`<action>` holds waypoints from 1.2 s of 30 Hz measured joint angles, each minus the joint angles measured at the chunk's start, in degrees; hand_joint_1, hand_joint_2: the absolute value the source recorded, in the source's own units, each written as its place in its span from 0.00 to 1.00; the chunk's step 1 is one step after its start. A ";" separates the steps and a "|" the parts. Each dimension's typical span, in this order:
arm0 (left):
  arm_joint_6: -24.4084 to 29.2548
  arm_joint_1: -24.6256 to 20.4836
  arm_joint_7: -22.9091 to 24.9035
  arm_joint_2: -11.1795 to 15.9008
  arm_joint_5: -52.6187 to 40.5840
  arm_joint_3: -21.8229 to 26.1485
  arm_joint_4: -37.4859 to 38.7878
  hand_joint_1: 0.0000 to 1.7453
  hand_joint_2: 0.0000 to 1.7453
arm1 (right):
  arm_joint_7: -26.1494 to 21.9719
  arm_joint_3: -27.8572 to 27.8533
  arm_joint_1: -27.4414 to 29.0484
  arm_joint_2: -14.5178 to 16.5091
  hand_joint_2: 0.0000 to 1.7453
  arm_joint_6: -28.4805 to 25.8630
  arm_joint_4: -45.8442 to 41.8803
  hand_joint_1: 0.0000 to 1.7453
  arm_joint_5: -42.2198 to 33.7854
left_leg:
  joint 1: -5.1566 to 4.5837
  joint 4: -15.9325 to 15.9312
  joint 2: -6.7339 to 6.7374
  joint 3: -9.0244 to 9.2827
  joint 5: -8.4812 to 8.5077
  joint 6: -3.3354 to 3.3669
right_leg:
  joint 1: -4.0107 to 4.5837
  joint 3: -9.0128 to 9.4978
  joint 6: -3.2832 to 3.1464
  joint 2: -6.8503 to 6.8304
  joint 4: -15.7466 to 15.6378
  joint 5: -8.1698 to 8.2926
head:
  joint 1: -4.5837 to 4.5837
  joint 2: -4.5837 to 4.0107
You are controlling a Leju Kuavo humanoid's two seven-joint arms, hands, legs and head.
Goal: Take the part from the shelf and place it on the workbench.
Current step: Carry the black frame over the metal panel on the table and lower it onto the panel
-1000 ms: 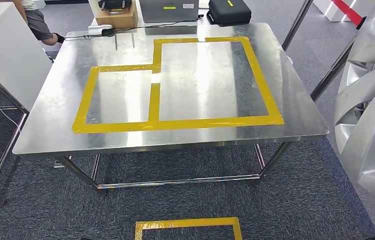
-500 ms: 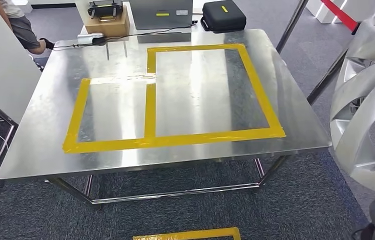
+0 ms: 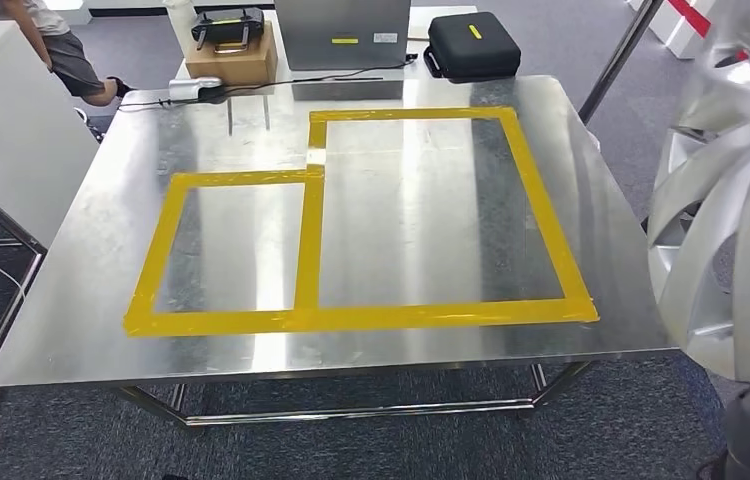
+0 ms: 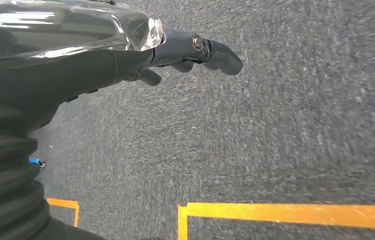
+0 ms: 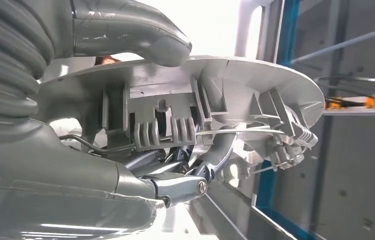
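Silver part [image 3: 726, 215] beside workbench [image 3: 101, 290], right hand [image 5: 140, 150] gripping its rim, left hand [image 4: 175, 50] curled, holding nothing.

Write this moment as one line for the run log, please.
phase: carrying | right hand: holds silver wheel cover | left hand: holds nothing, over carpet | workbench: bare, part not yet placed

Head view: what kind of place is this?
Likely a robotics lab or test workshop: a steel workbench marked with yellow tape boxes, grey carpet, equipment cases and a cardboard box behind, and a silver wheel-cover part in the right hand.
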 joint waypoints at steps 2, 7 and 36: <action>0.03 -0.22 -0.24 -0.06 -0.19 0.00 -0.01 0.00 1.00 | 0.74 0.95 -0.54 0.09 1.00 0.03 1.75 1.00 1.06 | 0.03 3.73 0.18 -1.90 -0.09 -0.44 | -0.35 1.34 -0.48 0.00 -0.64 -0.32 | -0.47 0.00; 0.05 -0.16 -0.41 0.04 -0.75 0.03 -0.01 0.00 1.00 | 3.11 3.06 -1.86 0.17 1.00 -0.44 8.32 1.00 3.74 | 0.21 12.73 0.29 -11.03 -3.20 -1.27 | -0.46 2.89 -0.91 0.14 -1.01 -1.64 | -1.65 0.00; -0.14 -0.22 -3.80 0.02 -3.27 0.23 0.02 0.00 1.00 | 19.98 9.76 -21.16 0.53 1.00 -6.21 50.51 1.00 33.57 | -0.08 -1.27 0.25 -7.35 6.67 0.45 | 0.03 5.85 0.92 -0.02 -3.12 -3.09 | -1.14 0.00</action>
